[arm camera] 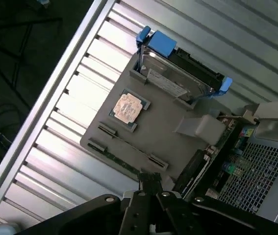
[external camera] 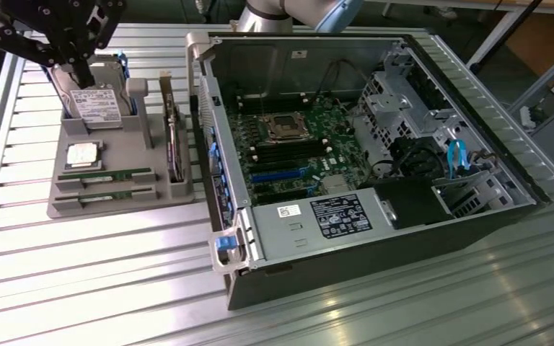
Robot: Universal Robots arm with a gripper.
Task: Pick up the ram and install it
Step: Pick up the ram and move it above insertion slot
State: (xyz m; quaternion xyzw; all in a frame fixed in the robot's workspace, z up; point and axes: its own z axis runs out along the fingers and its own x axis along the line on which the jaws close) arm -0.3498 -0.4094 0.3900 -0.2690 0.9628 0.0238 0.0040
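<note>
- Your gripper (external camera: 78,72) (arm camera: 151,178) hangs over the far end of the tray (external camera: 176,191) (arm camera: 163,132), above the hard drive (external camera: 96,104) (arm camera: 175,81). The jaws look clenched, with nothing between them, and they touch no part.
- You have open counter (external camera: 84,274) on the near side of the tray and towards the exterior view's left. On the exterior view's right, the tray sits just beside the wall of the open case (external camera: 287,277).
- A card (external camera: 171,137) stands on edge in the tray on the side nearest the case. You will find the case's top open, with the board (external camera: 296,144) exposed inside.
- The ram (external camera: 104,175) (arm camera: 121,159) is a thin green stick standing on edge in a slot at the near end of the tray. A second stick like it (external camera: 104,194) stands parallel, just beside it.
- The processor (external camera: 83,153) (arm camera: 127,107) sits in the tray between the ram and the hard drive.
</note>
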